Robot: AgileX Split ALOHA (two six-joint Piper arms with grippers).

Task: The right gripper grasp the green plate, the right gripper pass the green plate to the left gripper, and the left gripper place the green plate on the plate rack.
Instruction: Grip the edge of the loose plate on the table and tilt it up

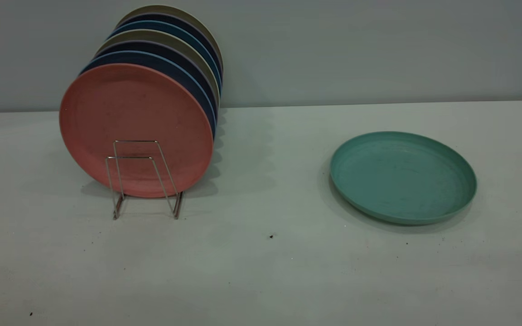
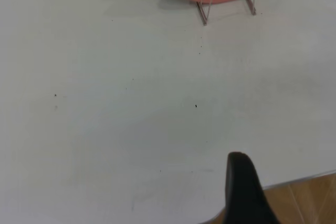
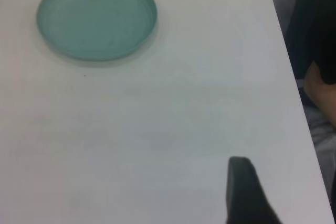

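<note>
The green plate (image 1: 403, 177) is seen lying flat on the white table (image 1: 261, 271), at the right, well apart from the plate rack (image 1: 145, 181) at the left. The rack is filled with upright plates, a pink plate (image 1: 129, 117) nearest. Only one black finger of the left gripper (image 2: 247, 192) is shown, above the near table edge; likewise one of the right gripper (image 3: 244, 192). Both grippers are part open.
</note>
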